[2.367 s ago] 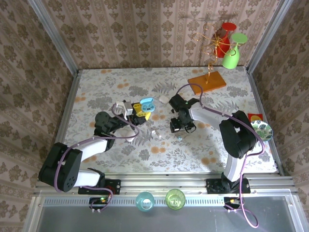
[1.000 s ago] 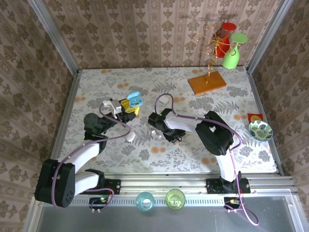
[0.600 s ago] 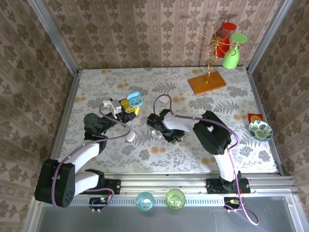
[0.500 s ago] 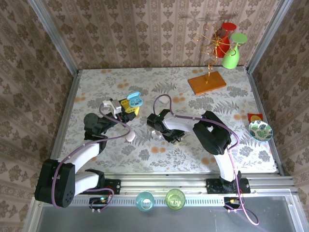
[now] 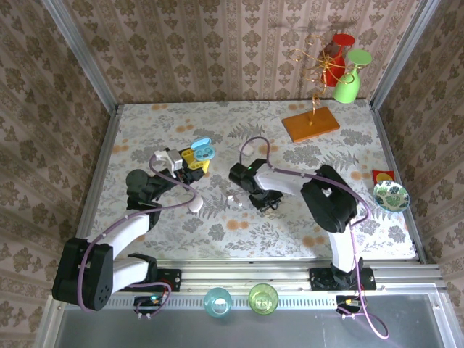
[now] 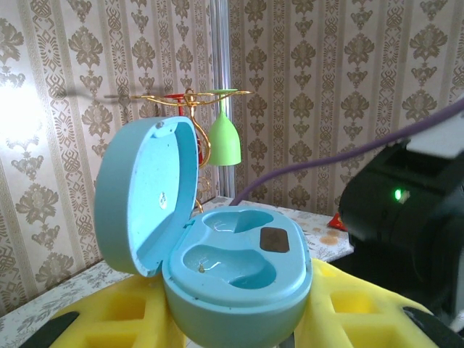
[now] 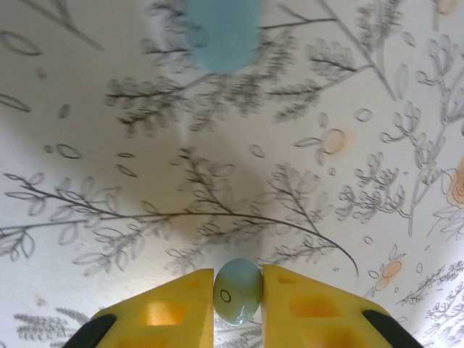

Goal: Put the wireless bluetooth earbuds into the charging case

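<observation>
My left gripper (image 5: 192, 161) is shut on the teal-blue charging case (image 5: 204, 151) and holds it above the table at centre left. The case (image 6: 239, 275) has its lid (image 6: 145, 196) swung open, and both sockets are empty. My yellow left fingers (image 6: 362, 304) flank its base. My right gripper (image 5: 265, 201) is down at the table's middle. Its yellow fingertips press both sides of a small teal earbud (image 7: 238, 291), so the right gripper (image 7: 238, 297) is shut on it. A second teal bit (image 7: 221, 29) lies blurred on the cloth ahead. A small pale bit (image 5: 233, 197) lies left of the right gripper.
A gold wire rack on an orange base (image 5: 312, 122) carries a green glass (image 5: 346, 87) and a red one at the back right. A patterned bowl (image 5: 391, 194) and a red packet (image 5: 383, 176) sit at the right edge. Two cups (image 5: 217, 301) (image 5: 263, 298) stand at the near rail.
My right gripper has shifted a little to the right and its jaws have closed onto the teal earbud. The left arm with the open case has stayed still.
</observation>
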`<state>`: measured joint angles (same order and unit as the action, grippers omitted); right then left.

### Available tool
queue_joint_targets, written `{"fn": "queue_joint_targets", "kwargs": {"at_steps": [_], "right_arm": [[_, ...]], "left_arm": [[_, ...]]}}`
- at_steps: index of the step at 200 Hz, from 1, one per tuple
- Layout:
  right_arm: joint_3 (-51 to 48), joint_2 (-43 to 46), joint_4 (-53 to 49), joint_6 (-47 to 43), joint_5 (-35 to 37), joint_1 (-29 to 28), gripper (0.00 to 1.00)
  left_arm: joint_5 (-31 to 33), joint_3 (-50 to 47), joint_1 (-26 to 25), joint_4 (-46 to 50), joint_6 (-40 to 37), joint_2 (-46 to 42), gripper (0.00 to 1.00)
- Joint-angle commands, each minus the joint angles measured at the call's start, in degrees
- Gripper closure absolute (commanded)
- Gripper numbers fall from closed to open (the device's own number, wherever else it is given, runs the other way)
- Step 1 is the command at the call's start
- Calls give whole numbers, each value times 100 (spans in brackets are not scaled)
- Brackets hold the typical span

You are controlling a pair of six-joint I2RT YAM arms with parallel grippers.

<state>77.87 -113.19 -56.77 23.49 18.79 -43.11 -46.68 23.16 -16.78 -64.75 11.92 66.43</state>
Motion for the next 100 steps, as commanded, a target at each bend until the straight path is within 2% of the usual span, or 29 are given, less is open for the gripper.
{"fn": "queue_joint_targets", "kwargs": {"at_steps": [1,61,100], "right_arm": [[-249,665,495,-10,-889,357,77],[-978,1539,1709,136,-4087,1526,76],[-1307,1684,2283,364,-5244,1973,77]], "left_arm": [[-131,53,17,-270,24,93,69],[-199,101,-45,-224,-23,162,68],[-216,119,-98,-231,-41,221,68]]}}
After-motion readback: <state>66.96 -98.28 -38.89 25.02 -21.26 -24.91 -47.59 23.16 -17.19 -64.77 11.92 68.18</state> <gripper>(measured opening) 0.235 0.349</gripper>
